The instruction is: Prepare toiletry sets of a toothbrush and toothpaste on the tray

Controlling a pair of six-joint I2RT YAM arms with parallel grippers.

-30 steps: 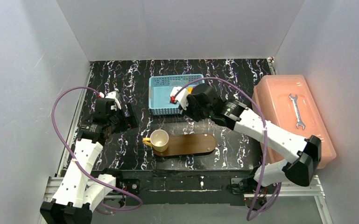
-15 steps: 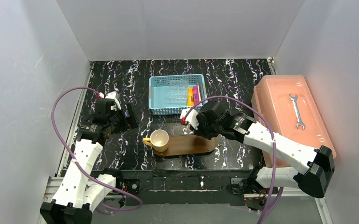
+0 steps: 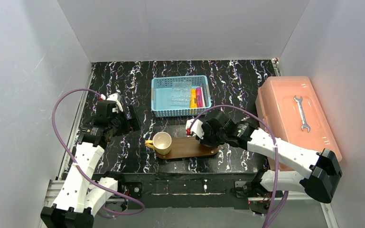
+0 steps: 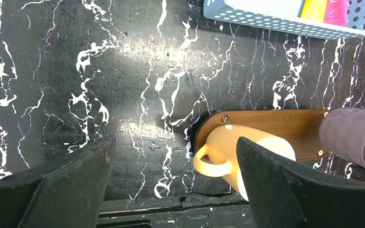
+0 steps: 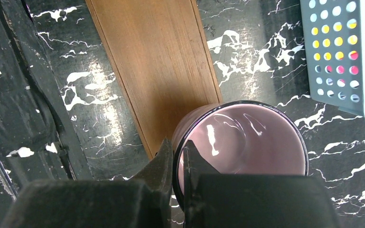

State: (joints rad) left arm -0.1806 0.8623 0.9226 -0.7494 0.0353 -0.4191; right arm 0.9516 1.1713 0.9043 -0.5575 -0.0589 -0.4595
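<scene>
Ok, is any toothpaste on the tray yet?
No, the yellow toothpaste and the pink toothpaste both lie in the blue basket, off the tray.

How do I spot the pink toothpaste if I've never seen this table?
Find the light-blue basket at the back of the black table. Two flat tubes lie side by side along its right side. The pink toothpaste is the outer one, closest to the basket's right wall, and the yellow one lies beside it, further in.
</scene>
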